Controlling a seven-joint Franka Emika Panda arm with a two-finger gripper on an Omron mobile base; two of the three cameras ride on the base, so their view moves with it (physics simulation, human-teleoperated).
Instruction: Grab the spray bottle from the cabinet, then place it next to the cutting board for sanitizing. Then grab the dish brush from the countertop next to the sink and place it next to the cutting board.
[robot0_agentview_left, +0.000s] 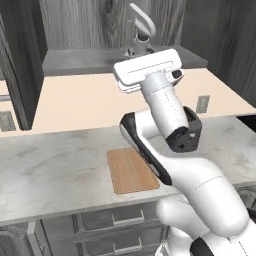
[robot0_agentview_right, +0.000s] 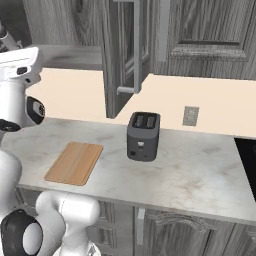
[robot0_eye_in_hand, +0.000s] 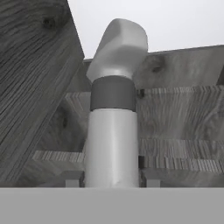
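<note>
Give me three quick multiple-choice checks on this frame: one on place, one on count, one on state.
1. The spray bottle is: A on the cabinet shelf, B on the cutting board, C in a sink.
2. Slots in the toaster top: A one, B two, C four.
3. The cabinet door is: A shut, B open, C removed.

Answers: 1 A, it stands upright on the shelf between the gripper fingertips. 2 B, two dark slots show on top. 3 B, the door swings out over the countertop.
</note>
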